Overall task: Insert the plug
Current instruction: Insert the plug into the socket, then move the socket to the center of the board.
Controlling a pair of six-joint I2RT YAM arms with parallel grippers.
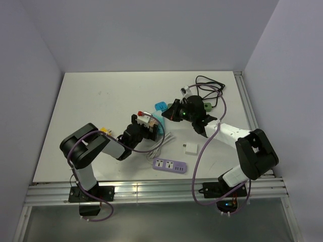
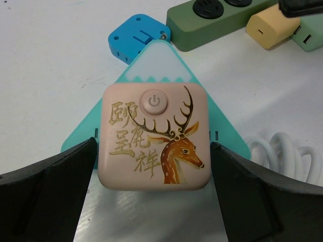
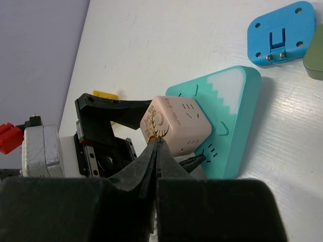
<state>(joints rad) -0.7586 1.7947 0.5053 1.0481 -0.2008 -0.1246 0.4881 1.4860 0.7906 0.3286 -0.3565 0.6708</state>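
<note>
Surface: white table (image 1: 91, 101) enclosed by pale lilac walls, with both arm bases at its near edge.
Task item: plug (image 2: 155, 136), a cube-shaped adapter in pale pink with rounded corners.
Top face: round power button (image 2: 154, 102) near one edge. Below it is a brown deer head with spotted neck and gold antlers, with gold Chinese characters beside it.
Side faces: the right wrist view shows outlet slots cut into two sides.
Location: the plug sits near the middle of the table. Its base rests against the face of the socket block (image 2: 229, 138), and no gap shows between them.
Receptacle: the socket block is teal and triangular, lies flat, and has a white zigzag cap at one corner.
Left arm: left gripper (image 2: 153, 151) straddles the plug, with one of its fingers (image 2: 45, 196) at each side. They stand just clear of it.
Right arm: right gripper (image 3: 157, 151) is clenched, tips together, with nothing between them. It hangs close by the plug.
Far side: blue adapter (image 2: 133, 38) lies just beyond the capped corner. Green power strip (image 2: 212, 22) and yellow charger (image 2: 270, 25) lie further on.
Near side: white cable (image 2: 285, 151) is coiled beside the block. Purple power strip (image 1: 169, 165) and white adapter (image 1: 191, 149) lie toward the near edge.
</note>
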